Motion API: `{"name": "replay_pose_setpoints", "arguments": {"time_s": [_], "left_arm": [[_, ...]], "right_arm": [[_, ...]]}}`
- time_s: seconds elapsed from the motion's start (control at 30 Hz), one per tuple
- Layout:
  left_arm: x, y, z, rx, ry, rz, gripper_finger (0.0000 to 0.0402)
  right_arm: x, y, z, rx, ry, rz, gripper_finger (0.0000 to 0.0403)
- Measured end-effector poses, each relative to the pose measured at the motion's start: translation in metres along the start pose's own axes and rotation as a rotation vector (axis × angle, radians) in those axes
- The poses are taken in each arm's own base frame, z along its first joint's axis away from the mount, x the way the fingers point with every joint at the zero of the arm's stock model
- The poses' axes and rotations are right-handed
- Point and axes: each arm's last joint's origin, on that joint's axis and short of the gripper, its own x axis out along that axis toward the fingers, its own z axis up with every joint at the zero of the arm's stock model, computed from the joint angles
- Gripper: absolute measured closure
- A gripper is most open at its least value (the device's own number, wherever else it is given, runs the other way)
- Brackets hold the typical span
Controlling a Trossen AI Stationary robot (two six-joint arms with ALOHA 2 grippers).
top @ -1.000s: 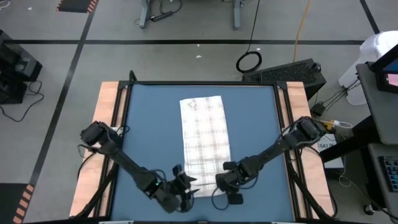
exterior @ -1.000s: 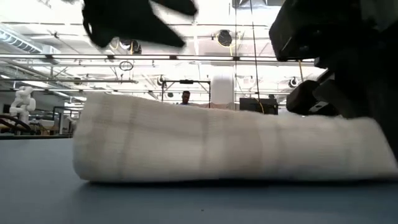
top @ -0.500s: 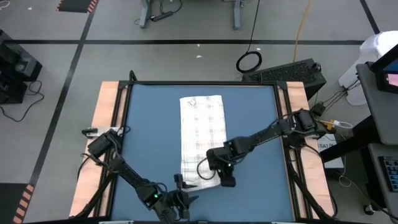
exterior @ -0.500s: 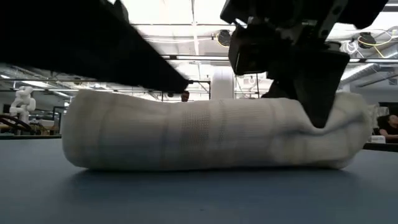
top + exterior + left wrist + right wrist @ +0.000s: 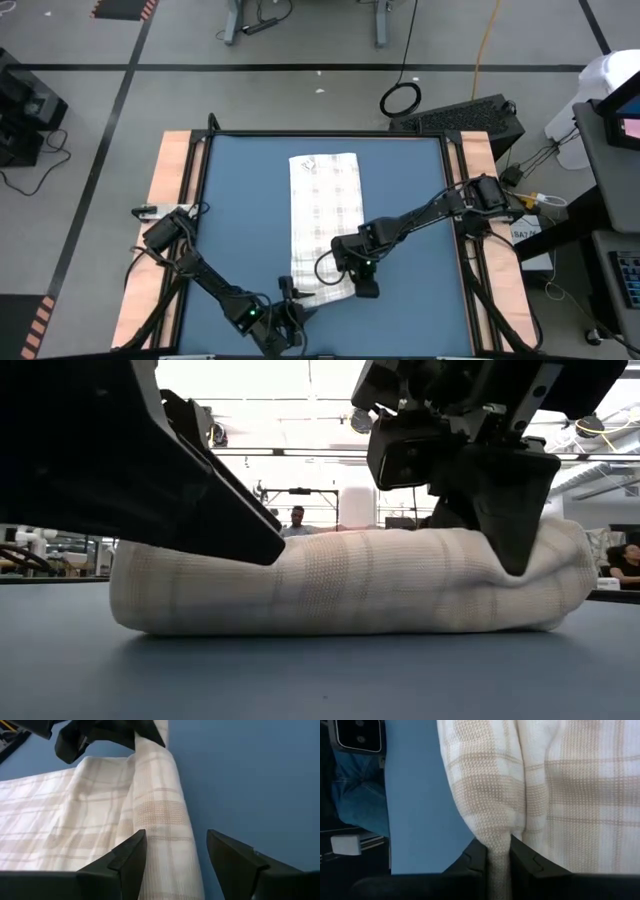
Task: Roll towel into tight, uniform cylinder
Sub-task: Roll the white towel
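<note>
My right gripper [image 5: 358, 283] stands at the near right corner of the towel [image 5: 325, 215], and its two fingers [image 5: 475, 857] are pressed together on a narrow fold of the cloth, which rises between them into the rolled edge directly ahead; the pinch is firm and the fabric bunches where the jaws meet. In the low view the same gripper [image 5: 512, 555] comes down from above onto the right end of the roll, and the cloth dents under its tip. My left gripper [image 5: 288, 318] sits at the near edge of the blue mat [image 5: 235, 210], just short of the towel's near left corner; its fingers [image 5: 131, 855] stand apart, holding nothing, with the end of the rolled part lying between and just beyond them. From that gripper, the right gripper shows farther along the same roll, gripping it. The towel itself lies flat on the mat beyond both grippers, stretching away from me toward the far side, with its small printed mark [image 5: 308, 166] at the far end. Only the strip nearest my grippers is turned over into a low roll; the roll is thicker toward my right gripper and flatter toward my left. A person [image 5: 296, 518] shows in the room far beyond the table
</note>
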Motion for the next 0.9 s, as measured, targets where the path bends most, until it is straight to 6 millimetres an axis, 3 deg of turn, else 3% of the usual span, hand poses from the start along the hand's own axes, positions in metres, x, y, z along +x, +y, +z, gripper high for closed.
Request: {"name": "replay_pose_setpoints", "arguments": {"time_s": [0.23, 0.53, 0.77, 0.9], "left_arm": [[0.009, 0.01, -0.005, -0.055, 0.094, -0.013, 0.0187], [0.024, 0.018, -0.011, -0.063, 0.136, 0.033, 0.0133], [0.025, 0.02, -0.01, -0.122, 0.165, -0.002, 0.0218], [0.016, 0.008, -0.008, -0.025, 0.106, -0.049, 0.0231]], "right_arm": [[0.0, 0.0, 0.0, 0.012, 0.0, -0.001, 0.0367], [0.001, 0.001, 0.0, 0.013, 0.001, -0.005, 0.0367], [0.001, 0.001, -0.001, 0.017, 0.003, -0.01, 0.0367], [0.001, 0.001, -0.001, 0.018, 0.006, -0.011, 0.0367]]}}
